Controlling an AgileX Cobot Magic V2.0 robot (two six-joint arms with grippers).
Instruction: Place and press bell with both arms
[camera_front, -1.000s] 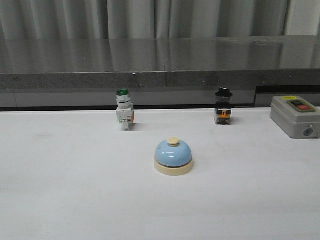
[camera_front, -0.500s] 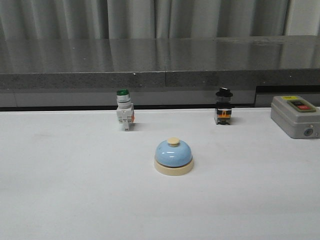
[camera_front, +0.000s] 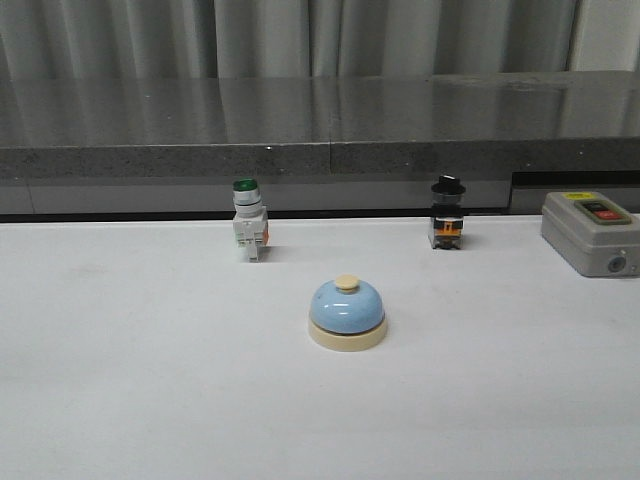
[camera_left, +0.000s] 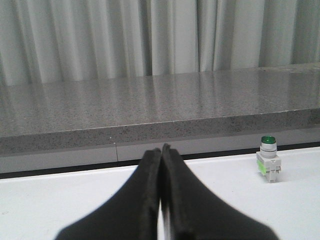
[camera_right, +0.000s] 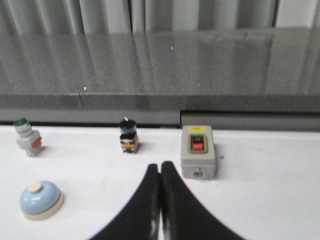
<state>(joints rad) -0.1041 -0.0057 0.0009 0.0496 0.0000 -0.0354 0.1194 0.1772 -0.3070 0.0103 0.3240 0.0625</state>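
The bell (camera_front: 346, 313) sits upright on the white surface (camera_front: 150, 380), nearer the camera than the green-capped switch (camera_front: 248, 232) and the black-capped switch (camera_front: 447, 226), roughly between them. Left pincer (camera_left: 161, 150) and right pincer (camera_right: 160, 167) are both fully closed (fingertips touching), gripping nothing.

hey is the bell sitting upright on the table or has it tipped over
Upright. In the front view the bell rests flat on its cream base on the table, knob pointing straight up, with neither claw touching it.
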